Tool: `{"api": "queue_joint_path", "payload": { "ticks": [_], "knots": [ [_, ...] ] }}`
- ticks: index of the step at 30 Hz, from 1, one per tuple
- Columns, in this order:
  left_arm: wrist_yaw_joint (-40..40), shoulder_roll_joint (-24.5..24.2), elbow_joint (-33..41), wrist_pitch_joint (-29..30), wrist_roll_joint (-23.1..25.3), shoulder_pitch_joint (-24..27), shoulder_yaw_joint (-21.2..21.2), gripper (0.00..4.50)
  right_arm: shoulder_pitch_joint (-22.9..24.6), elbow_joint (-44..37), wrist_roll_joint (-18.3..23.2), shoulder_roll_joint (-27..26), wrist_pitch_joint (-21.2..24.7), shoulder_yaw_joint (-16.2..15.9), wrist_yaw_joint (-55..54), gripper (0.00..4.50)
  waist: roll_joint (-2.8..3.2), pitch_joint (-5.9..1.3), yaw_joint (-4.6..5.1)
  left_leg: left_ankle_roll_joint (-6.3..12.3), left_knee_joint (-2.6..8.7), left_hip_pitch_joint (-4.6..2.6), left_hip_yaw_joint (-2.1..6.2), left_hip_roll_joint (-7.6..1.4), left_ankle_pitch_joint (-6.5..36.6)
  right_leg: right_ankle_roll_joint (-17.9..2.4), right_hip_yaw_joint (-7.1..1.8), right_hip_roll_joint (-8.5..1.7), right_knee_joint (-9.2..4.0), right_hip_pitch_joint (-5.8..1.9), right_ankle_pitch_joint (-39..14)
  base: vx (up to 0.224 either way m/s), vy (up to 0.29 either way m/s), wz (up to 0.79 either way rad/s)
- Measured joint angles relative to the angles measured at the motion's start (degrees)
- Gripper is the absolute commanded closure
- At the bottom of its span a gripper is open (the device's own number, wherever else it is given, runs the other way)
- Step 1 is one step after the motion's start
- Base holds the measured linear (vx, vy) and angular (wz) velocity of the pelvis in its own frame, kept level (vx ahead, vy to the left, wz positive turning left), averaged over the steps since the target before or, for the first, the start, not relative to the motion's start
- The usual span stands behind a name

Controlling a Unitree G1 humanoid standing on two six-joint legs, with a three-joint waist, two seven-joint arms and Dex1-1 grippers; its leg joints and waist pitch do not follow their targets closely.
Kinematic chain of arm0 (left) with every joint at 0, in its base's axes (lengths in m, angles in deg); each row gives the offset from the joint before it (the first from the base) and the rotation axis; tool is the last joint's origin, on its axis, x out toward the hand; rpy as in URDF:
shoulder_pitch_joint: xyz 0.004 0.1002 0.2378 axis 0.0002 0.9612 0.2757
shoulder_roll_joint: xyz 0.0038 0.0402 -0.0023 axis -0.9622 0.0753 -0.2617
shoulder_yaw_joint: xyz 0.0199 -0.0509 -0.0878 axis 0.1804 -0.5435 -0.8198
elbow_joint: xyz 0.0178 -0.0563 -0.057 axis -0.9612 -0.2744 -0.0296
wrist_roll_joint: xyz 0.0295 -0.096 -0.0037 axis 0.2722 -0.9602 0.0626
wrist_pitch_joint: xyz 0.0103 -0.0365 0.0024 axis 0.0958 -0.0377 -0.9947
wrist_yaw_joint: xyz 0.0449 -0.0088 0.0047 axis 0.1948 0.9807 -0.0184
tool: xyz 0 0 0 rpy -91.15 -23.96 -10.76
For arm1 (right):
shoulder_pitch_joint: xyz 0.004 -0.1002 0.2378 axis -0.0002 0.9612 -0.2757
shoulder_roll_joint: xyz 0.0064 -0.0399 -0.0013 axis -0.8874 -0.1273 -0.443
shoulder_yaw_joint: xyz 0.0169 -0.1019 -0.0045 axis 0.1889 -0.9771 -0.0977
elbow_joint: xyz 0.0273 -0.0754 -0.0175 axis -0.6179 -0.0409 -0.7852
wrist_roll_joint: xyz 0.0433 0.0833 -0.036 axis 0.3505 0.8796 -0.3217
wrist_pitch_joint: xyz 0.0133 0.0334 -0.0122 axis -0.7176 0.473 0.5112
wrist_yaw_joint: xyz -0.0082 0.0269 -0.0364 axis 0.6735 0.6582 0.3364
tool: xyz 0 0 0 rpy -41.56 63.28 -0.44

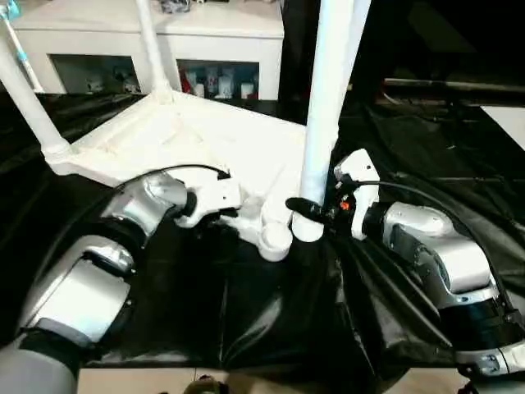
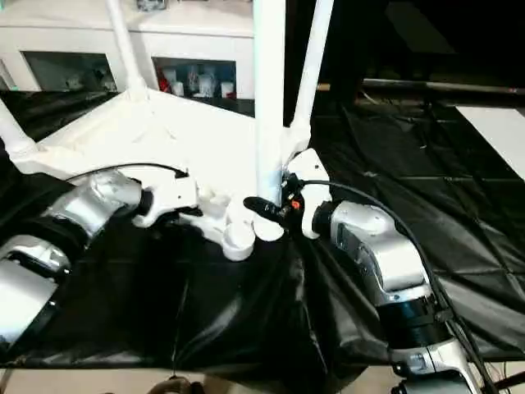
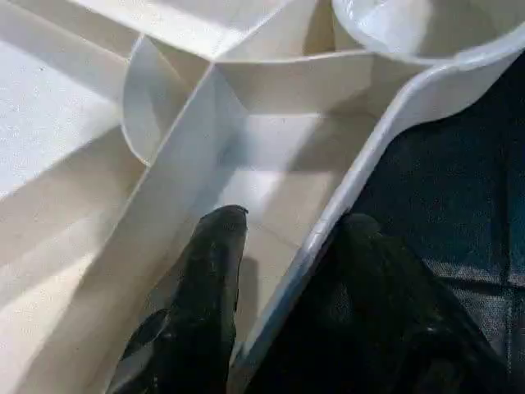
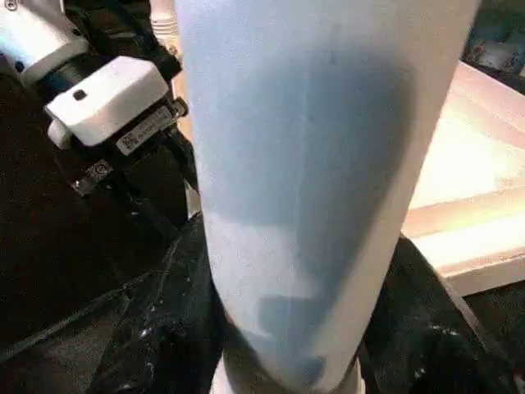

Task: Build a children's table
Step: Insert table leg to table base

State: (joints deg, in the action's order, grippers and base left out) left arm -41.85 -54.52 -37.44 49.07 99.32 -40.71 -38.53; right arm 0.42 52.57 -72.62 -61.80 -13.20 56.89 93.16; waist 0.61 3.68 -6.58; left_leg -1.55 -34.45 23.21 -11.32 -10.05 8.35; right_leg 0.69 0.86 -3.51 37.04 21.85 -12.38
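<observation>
The table top (image 1: pixel 205 139) lies upside down on the black-sheeted tabletop (image 1: pixel 246 312), three legs already standing in its far and side corners. The fourth leg (image 1: pixel 324 123) is upright just beside the empty near socket (image 1: pixel 276 240), grasped low down by the right gripper (image 1: pixel 305 210). The left gripper (image 3: pixel 287 271) has its fingers astride the top's rim (image 3: pixel 385 139), one inside, one outside, not yet gripping it. The leg's foot sits next to the socket, not over it; pushed down now, it would likely catch the socket's lip and skid, or tip the top. The loose, wrinkled sheet could let everything slide. Behind stands a white cabinet (image 1: pixel 221 37) with glass doors; beyond it the room is dark.
</observation>
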Motion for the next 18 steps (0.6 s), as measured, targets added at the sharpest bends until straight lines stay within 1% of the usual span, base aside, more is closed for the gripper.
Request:
{"api": "queue_joint_path", "payload": {
  "ticks": [4, 6, 7, 11, 13, 14, 18],
  "knots": [
    [-0.8, 0.0, -0.5, 0.1, 0.5, -0.3, 0.0, 2.88, 0.0, 0.0, 0.0, 0.0, 0.0, 0.0, 0.0, 2.64, 0.05, -0.01, 0.09, 0.00, 0.00, -0.01, 0.00, 0.00, 0.0, 0.0, -0.02, 0.00, -0.02, 0.00, 0.0, 0.000, 0.000, 0.00],
    [-1.1, 0.1, -1.3, 0.2, 1.0, -0.6, -0.1, 3.11, 0.0, 0.0, 0.0, 0.0, 0.0, -0.2, 0.1, 2.64, 0.06, -0.02, 0.09, 0.00, 0.01, -0.02, -0.01, 0.00, 0.0, 0.0, -0.02, 0.00, -0.02, 0.00, 0.0, 0.000, 0.000, 0.00],
    [-1.4, 0.0, -1.4, 0.5, 1.1, -0.8, -0.1, 3.11, 0.0, 0.0, -0.1, 0.0, 0.0, -0.3, 0.1, 2.64, 0.08, -0.03, 0.11, 0.00, 0.01, -0.02, -0.01, 0.00, 0.0, 0.0, -0.03, 0.00, -0.02, 0.00, 0.0, 0.000, 0.000, 0.00],
    [-4.7, 0.4, -1.4, 2.9, 1.2, -1.5, -0.4, 3.34, 0.0, 0.0, -0.2, -0.1, -0.1, -0.9, 0.3, 2.64, 0.09, -0.04, 0.31, 0.00, 0.00, -0.14, -0.01, 0.01, 0.0, 0.0, -0.03, -0.04, -0.02, 0.01, 0.0, 0.000, 0.000, 0.00],
    [-6.8, 0.3, -1.2, 3.9, 1.7, -1.6, -0.2, 3.47, 0.0, 0.0, -0.3, -0.1, -0.2, -1.1, 0.5, 2.64, 0.10, -0.05, 0.54, 0.00, 0.02, -0.21, 0.01, 0.01, 0.0, 0.0, -0.03, -0.04, -0.03, 0.02, 0.0, 0.000, 0.000, 0.00],
    [-7.8, 0.2, -1.1, 4.1, 2.2, -1.6, 0.1, 3.47, 0.0, 0.0, -0.3, -0.1, -0.4, -1.1, 0.6, 2.64, 0.13, -0.07, 0.69, 0.00, 0.03, -0.22, 0.01, 0.01, 0.0, 0.0, -0.04, -0.03, -0.04, 0.03, 0.0, 0.000, 0.000, 0.00],
    [-10.7, 0.1, -0.4, 6.0, 3.1, -1.6, 0.5, 3.79, 0.0, 0.0, -0.5, -0.2, -0.8, -1.1, 0.6, 2.64, 0.38, -0.23, 1.17, 0.00, 0.07, -0.29, 0.02, 0.01, 0.0, 0.0, -0.05, -0.03, -0.09, 0.04, 0.0, 0.000, 0.000, 0.00]
  ]
}}
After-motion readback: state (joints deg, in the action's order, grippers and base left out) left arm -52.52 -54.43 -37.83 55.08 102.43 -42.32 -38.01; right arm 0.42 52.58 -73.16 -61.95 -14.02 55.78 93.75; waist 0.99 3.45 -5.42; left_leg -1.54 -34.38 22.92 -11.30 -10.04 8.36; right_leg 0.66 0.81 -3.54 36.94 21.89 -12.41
